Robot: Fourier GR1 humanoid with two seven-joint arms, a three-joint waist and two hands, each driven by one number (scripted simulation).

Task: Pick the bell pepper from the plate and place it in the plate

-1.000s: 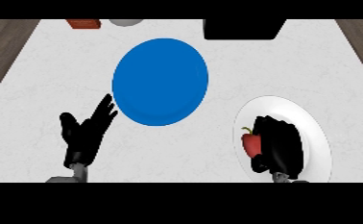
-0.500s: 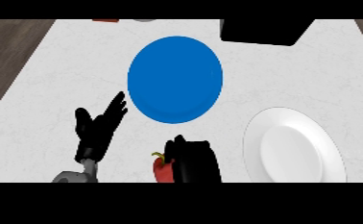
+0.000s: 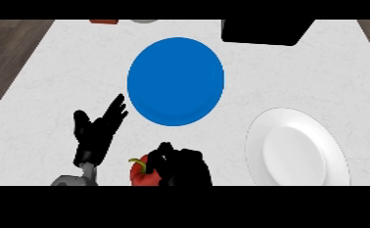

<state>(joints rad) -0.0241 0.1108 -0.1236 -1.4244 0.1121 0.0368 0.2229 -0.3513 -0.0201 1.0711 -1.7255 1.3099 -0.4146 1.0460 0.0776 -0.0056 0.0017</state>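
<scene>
A red bell pepper (image 3: pixel 141 172) with a green stem shows at the lower edge of the head view, and my right hand (image 3: pixel 182 167) is curled round it from the right, hiding most of it. The pepper is off the white plate (image 3: pixel 298 148), which lies bare at the lower right. The blue plate (image 3: pixel 175 80) lies in the middle of the counter, above and a little right of the pepper, with nothing on it. My left hand (image 3: pixel 98 129) rests open at the lower left, fingers pointing up toward the blue plate's left rim.
A black box-like object (image 3: pixel 266 31) sits at the back right of the white counter. A small red thing (image 3: pixel 104 21) and a grey one (image 3: pixel 145 20) peek in at the back left edge. The counter's left edge gives way to dark wood flooring (image 3: pixel 18 41).
My right hand has carried the pepper off the white plate and leftward to the lower middle. The view has shifted slightly; the left hand has stayed open.
</scene>
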